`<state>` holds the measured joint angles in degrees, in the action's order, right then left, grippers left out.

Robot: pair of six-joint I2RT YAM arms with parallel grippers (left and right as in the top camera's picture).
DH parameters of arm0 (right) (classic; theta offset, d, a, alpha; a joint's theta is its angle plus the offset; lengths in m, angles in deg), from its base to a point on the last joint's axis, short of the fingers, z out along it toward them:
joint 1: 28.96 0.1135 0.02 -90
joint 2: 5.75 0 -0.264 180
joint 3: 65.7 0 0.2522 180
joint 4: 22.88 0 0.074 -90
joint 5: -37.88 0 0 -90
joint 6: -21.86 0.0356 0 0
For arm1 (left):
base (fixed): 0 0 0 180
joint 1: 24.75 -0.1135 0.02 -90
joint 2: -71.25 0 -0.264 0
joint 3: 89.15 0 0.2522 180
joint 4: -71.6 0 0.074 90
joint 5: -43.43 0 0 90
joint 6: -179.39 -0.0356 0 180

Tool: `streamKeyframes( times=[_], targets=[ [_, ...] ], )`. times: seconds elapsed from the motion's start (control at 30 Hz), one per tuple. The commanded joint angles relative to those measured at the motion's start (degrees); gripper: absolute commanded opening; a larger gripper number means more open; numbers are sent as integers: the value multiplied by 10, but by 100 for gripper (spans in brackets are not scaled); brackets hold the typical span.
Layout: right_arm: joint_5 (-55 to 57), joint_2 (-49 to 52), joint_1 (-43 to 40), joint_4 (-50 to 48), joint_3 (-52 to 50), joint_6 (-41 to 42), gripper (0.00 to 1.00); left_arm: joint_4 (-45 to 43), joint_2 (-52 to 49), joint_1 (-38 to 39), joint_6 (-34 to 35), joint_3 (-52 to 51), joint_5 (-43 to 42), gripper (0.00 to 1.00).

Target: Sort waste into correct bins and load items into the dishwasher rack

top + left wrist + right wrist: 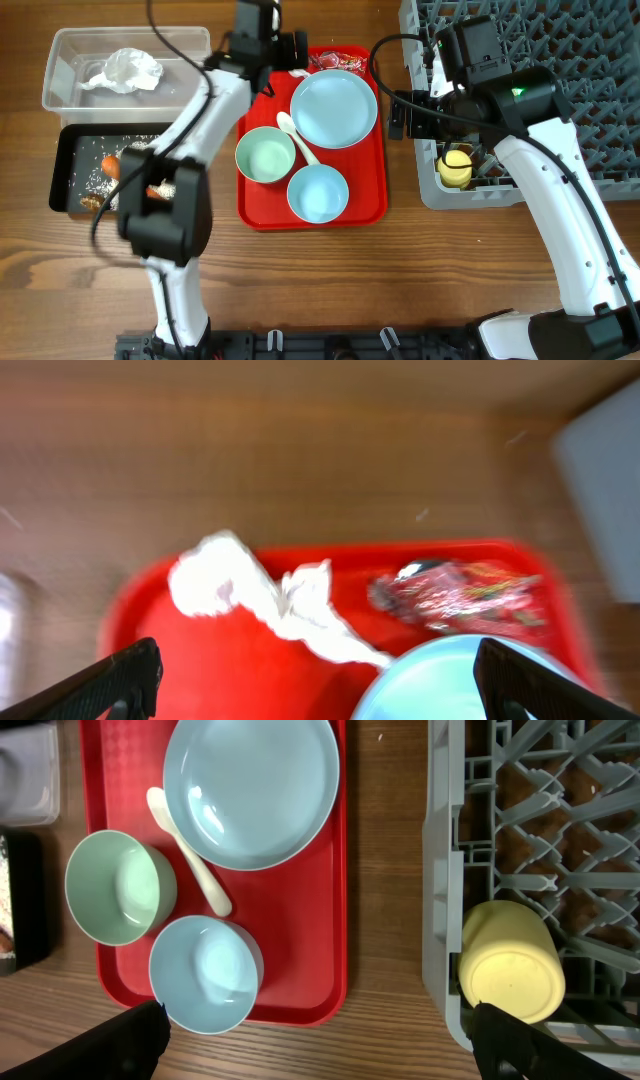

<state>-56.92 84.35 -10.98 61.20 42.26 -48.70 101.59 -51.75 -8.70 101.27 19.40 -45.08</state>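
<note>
Left gripper: standing wide, holding nothing, hovering over tissue.
Right gripper: standing wide, holding nothing.

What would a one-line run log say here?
left fingers open over tissue on red tray | right fingers open beside rack | yellow cup in rack | plate, mint bowl, blue bowl, spoon on tray
</note>
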Motion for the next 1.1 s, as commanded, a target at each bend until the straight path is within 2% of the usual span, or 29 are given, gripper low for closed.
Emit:
streamKeyframes(
  times=[0.0,0.17,0.4,0.5,0.6,0.63,0.73,0.83,1.07],
  targets=[
    [9,5,1,1,-2,3,100,-12,-45,5,83,-3,19,99],
    [9,5,1,1,-2,3,99,-20,-79,8,121,-3,26,95],
    [9,5,1,1,-2,2,100,-36,-121,9,176,-3,29,94],
    [9,5,1,1,-2,2,100,-43,-132,11,184,-3,29,89],
    [9,5,1,1,-2,2,100,-47,-133,12,186,-3,29,61],
    [9,5,1,0,-2,2,99,-47,-133,13,186,-3,29,38],
    [9,5,1,0,-2,2,99,-44,-133,13,184,-3,29,16],
    [9,5,1,0,-2,2,100,-27,-130,13,182,-3,29,4],
    [9,5,1,-2,-2,2,99,48,-72,13,115,-3,29,4]
  ],
)
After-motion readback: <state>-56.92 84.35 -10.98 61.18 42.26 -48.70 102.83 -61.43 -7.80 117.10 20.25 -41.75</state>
